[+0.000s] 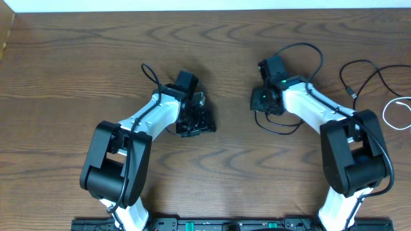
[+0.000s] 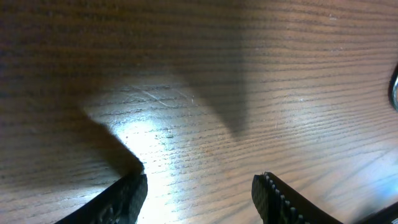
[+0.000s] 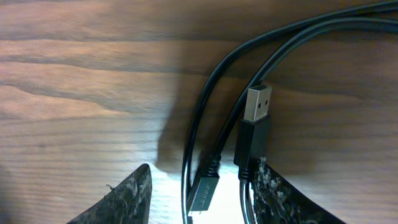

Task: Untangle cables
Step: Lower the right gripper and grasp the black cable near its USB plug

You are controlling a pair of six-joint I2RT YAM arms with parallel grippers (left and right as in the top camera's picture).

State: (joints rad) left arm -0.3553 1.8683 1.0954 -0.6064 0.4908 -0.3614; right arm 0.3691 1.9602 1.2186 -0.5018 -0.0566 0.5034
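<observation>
straddling the black usb cable [image 3: 253, 142] so its plug ends sit ready for pinching, the right gripper [image 3: 204, 186] gapes wide, holding nothing, while the left gripper [image 2: 199, 194] hangs spread and empty.

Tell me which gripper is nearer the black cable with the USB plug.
Right. The right gripper is at the black cable, which runs between its open jaws, USB plug just ahead. The left gripper is well apart, over the table.
</observation>
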